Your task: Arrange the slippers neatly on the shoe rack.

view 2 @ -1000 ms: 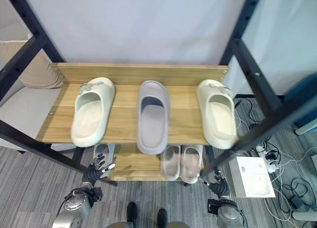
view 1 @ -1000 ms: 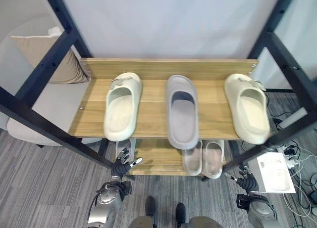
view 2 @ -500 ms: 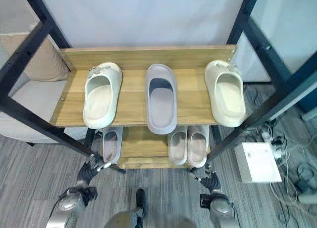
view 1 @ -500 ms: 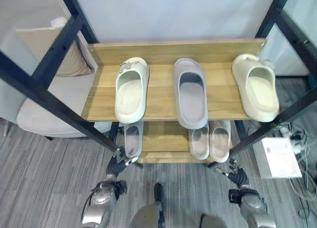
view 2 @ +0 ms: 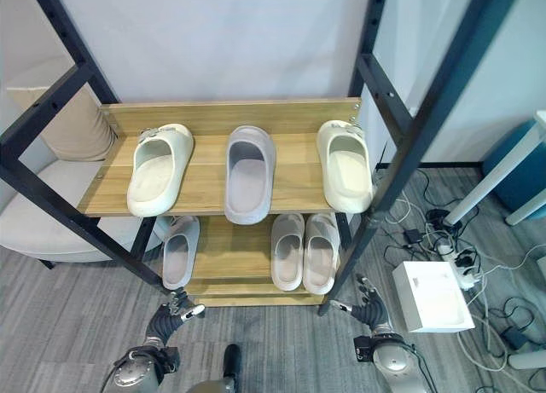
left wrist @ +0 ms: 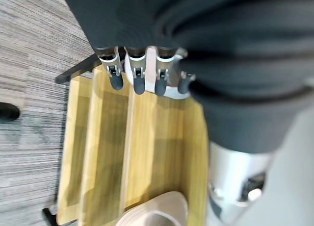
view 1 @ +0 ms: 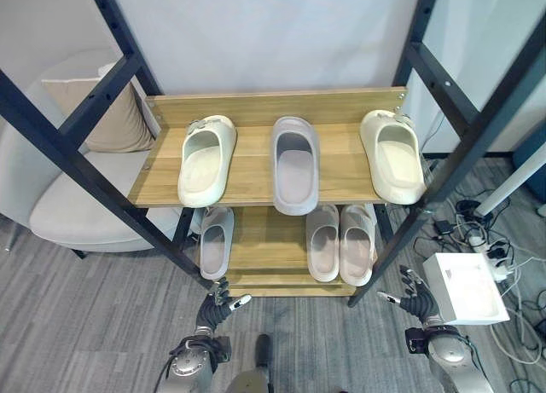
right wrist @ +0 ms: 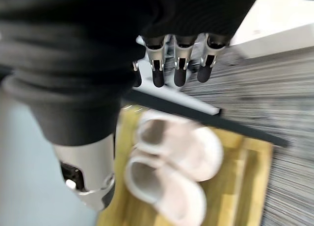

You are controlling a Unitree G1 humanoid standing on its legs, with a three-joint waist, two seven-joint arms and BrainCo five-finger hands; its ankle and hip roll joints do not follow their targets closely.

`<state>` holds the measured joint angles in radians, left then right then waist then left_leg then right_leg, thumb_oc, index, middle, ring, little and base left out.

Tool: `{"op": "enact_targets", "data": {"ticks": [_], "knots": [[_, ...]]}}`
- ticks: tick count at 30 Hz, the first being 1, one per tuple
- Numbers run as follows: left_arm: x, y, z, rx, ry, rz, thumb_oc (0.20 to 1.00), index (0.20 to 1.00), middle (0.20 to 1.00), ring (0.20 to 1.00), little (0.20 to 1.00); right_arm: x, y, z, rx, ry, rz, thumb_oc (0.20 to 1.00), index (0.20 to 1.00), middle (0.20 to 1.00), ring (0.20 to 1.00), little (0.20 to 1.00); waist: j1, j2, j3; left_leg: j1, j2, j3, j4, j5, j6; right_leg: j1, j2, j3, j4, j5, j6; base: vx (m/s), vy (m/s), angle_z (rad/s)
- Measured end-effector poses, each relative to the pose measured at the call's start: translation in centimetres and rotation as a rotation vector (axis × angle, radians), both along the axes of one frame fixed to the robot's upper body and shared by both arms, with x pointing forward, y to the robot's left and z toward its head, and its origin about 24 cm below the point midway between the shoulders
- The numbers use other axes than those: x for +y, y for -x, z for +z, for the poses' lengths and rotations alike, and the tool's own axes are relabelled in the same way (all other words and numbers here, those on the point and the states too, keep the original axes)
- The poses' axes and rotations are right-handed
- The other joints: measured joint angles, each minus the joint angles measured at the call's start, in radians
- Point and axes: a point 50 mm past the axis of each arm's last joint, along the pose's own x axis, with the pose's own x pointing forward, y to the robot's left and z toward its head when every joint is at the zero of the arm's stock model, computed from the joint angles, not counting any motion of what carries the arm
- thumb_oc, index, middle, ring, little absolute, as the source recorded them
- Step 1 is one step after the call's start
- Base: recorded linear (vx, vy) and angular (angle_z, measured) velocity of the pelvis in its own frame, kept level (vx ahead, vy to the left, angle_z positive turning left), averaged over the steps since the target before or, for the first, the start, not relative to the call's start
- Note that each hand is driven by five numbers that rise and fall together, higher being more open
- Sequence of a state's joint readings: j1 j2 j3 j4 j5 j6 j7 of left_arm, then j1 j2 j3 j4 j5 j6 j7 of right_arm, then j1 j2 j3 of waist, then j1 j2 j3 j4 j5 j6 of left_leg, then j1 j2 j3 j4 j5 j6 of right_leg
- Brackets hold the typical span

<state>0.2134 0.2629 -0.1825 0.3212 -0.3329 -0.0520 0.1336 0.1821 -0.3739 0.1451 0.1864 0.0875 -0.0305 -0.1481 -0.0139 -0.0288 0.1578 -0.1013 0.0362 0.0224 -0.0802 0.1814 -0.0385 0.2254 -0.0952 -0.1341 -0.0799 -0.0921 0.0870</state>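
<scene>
The wooden shoe rack (view 1: 256, 107) carries three slippers on its top shelf: a cream one (view 1: 206, 158) at the left, a grey one (view 1: 295, 163) in the middle, a cream one (view 1: 392, 154) at the right. On the lower shelf lie a single pale slipper (view 1: 216, 241) at the left and a pale pair (view 1: 341, 244) side by side at the right. My left hand (view 1: 217, 303) and right hand (view 1: 415, 303) hang low over the floor in front of the rack, both open and holding nothing. The right wrist view shows straight fingers (right wrist: 179, 71) above the pale pair (right wrist: 171, 172).
Black metal frame posts (view 1: 85, 197) cross diagonally in front of the rack on both sides. A grey armchair with a beige cushion (view 1: 85, 112) stands at the left. A white box (view 1: 465, 286) and cables lie on the floor at the right.
The whole picture has shifted and the rack looks smaller and farther, so the camera has moved. The slippers keep their places. Both hands stay low and open.
</scene>
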Motion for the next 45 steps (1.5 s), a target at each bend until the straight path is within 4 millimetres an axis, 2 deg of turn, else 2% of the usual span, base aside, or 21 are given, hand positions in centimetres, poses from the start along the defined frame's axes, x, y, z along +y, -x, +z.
{"op": "enact_targets", "data": {"ticks": [3,5,7,10,13,19,23,25,27,29,30,31,33,35,37,39,45], "knots": [[0.5,0.1,0.0,0.006,-0.017,-0.010,1.000,1.000,1.000,1.000,1.000,1.6,-0.8,2.9,-0.137,0.006,0.092,1.000,1.000,1.000,1.000,1.000,0.000,-0.034,-0.008,0.013,-0.015,0.012,0.000,-0.001,0.008,0.000,-0.024,0.004,0.014,-0.008,0.012,0.02,0.028,-0.07],[0.5,0.2,0.0,0.005,-0.018,-0.011,1.000,1.000,1.000,1.000,1.000,1.9,-1.5,3.7,-0.182,0.014,0.115,1.000,1.000,1.000,1.000,1.000,0.002,-0.037,-0.011,0.024,-0.024,0.013,0.000,-0.004,0.015,0.002,-0.036,0.004,0.031,-0.018,0.028,0.01,0.025,-0.08],[0.5,-0.3,0.3,-0.011,-0.019,-0.015,1.000,1.000,1.000,1.000,1.000,2.0,-1.8,4.1,-0.195,0.023,0.126,1.000,1.000,1.000,1.000,1.000,0.002,-0.032,-0.009,0.025,-0.025,0.015,0.000,-0.011,0.024,0.001,-0.038,0.006,0.032,-0.022,0.031,0.00,0.000,0.00],[0.1,-0.2,0.2,-0.006,-0.013,-0.021,1.000,1.000,1.000,1.000,1.000,1.9,-1.1,4.6,-0.202,0.036,0.153,1.000,1.000,1.000,1.000,1.000,-0.002,-0.007,-0.012,0.025,-0.019,0.017,-0.007,-0.021,0.018,0.003,-0.030,0.016,0.019,-0.020,0.029,0.01,0.011,-0.01],[-0.2,0.3,-0.1,0.007,-0.004,-0.018,1.000,1.000,1.000,1.000,1.000,2.7,-0.5,7.8,-0.325,0.037,0.233,1.000,1.000,1.000,1.000,1.000,-0.011,0.015,-0.019,0.023,-0.020,0.019,-0.007,-0.022,0.017,0.000,-0.031,0.018,0.019,-0.017,0.027,0.00,0.007,-0.01],[-0.2,0.2,-0.1,0.003,-0.001,-0.025,1.000,1.000,1.000,1.000,1.000,4.5,0.3,13.2,-0.552,-0.077,0.393,1.000,1.000,1.000,1.000,1.000,-0.027,0.002,-0.023,0.020,-0.021,0.022,-0.006,-0.016,0.023,-0.002,-0.034,0.021,0.020,-0.011,0.027,0.00,0.004,-0.01],[-0.4,-0.1,0.1,-0.013,0.002,-0.032,1.000,1.000,1.000,1.000,1.000,3.8,0.1,15.1,-0.647,-0.138,0.380,1.000,1.000,1.000,1.000,1.000,-0.037,-0.010,-0.027,0.021,-0.021,0.029,-0.006,-0.013,0.019,-0.003,-0.034,0.023,0.019,-0.011,0.027,0.00,0.009,-0.01],[-0.7,-0.9,0.6,-0.051,0.004,-0.040,1.000,1.000,1.000,1.000,1.000,4.3,-0.1,19.5,-0.873,-0.135,0.413,1.000,1.000,1.000,1.000,1.000,-0.042,-0.010,-0.030,0.025,-0.021,0.041,-0.007,-0.016,0.022,-0.003,-0.034,0.027,0.022,-0.011,0.027,0.00,0.042,-0.08],[-1.1,-1.0,0.6,-0.056,0.009,-0.059,1.000,1.000,1.000,1.000,1.000,4.8,-1.1,21.9,-1.025,-0.109,0.408,1.000,1.000,1.000,1.000,1.000,-0.040,-0.010,-0.043,0.027,-0.022,0.042,-0.007,-0.017,0.023,-0.003,-0.035,0.028,0.024,-0.011,0.027,0.01,0.040,-0.03],[-1.6,-0.3,0.2,-0.038,0.025,-0.060,1.000,1.000,1.000,1.000,1.000,5.1,-3.6,21.9,-1.039,-0.017,0.348,1.000,1.000,1.000,1.000,1.000,-0.012,-0.012,-0.056,0.022,-0.023,0.037,-0.007,-0.017,0.023,-0.003,-0.032,0.023,0.023,-0.011,0.027,0.03,0.043,0.12],[-1.5,0.5,-0.1,-0.015,0.032,-0.048,1.000,1.000,1.000,1.000,1.000,4.6,-4.8,21.8,-1.021,0.069,0.301,1.000,1.000,1.000,1.000,1.000,0.017,-0.016,-0.058,0.016,-0.028,0.027,-0.006,-0.017,0.023,-0.001,-0.033,0.013,0.019,-0.011,0.027,0.05,0.048,0.30],[-1.2,1.8,-0.7,0.021,0.030,-0.033,1.000,1.000,1.000,1.000,1.000,4.3,-6.6,22.5,-1.031,0.131,0.252,1.000,1.000,1.000,1.000,1.000,0.041,-0.023,-0.060,0.016,-0.038,0.015,-0.003,-0.016,0.024,0.017,-0.036,-0.007,0.015,-0.010,0.029,0.05,0.054,0.35],[-0.9,2.0,-0.8,0.031,0.021,-0.035,1.000,1.000,1.000,1.000,1.000,3.5,-8.6,24.0,-1.051,0.221,0.205,1.000,1.000,1.000,1.000,1.000,0.077,-0.035,-0.063,0.004,-0.043,-0.007,-0.001,-0.017,0.024,0.009,-0.035,-0.026,0.019,-0.013,0.032,0.04,0.058,0.40],[-0.1,2.0,-0.7,0.031,-0.004,-0.039,1.000,1.000,1.000,1.000,1.000,2.0,-9.3,23.7,-0.997,0.367,0.186,1.000,1.000,1.000,1.000,1.000,0.118,-0.056,-0.057,-0.005,-0.050,-0.026,-0.001,-0.017,0.024,0.012,-0.035,-0.051,0.019,-0.016,0.033,0.03,0.037,0.44],[1.1,2.3,-0.6,0.040,-0.037,-0.030,1.000,1.000,1.000,1.000,1.000,1.5,-9.4,21.9,-0.912,0.402,0.174,1.000,1.000,1.000,1.000,1.000,0.122,-0.069,-0.058,-0.008,-0.057,-0.043,-0.001,-0.012,0.033,0.012,-0.042,-0.057,0.032,-0.017,0.035,0.03,0.036,0.23],[1.8,2.0,-0.3,0.027,-0.049,-0.014,1.000,1.000,1.000,1.000,1.000,1.6,-9.4,21.0,-0.871,0.422,0.184,1.000,1.000,1.000,1.000,1.000,0.120,-0.076,-0.054,-0.013,-0.073,-0.039,-0.006,-0.011,0.037,0.013,-0.055,-0.058,0.024,-0.020,0.040,0.03,0.046,-0.04],[2.0,1.1,0.2,-0.003,-0.048,-0.023,1.000,1.000,1.000,1.000,1.000,1.3,-9.6,20.0,-0.814,0.472,0.177,1.000,1.000,1.000,1.000,1.000,0.128,-0.096,-0.028,-0.037,-0.073,-0.040,-0.006,-0.012,0.037,-0.005,-0.053,-0.061,0.011,-0.020,0.041,0.03,0.041,0.03]]}}
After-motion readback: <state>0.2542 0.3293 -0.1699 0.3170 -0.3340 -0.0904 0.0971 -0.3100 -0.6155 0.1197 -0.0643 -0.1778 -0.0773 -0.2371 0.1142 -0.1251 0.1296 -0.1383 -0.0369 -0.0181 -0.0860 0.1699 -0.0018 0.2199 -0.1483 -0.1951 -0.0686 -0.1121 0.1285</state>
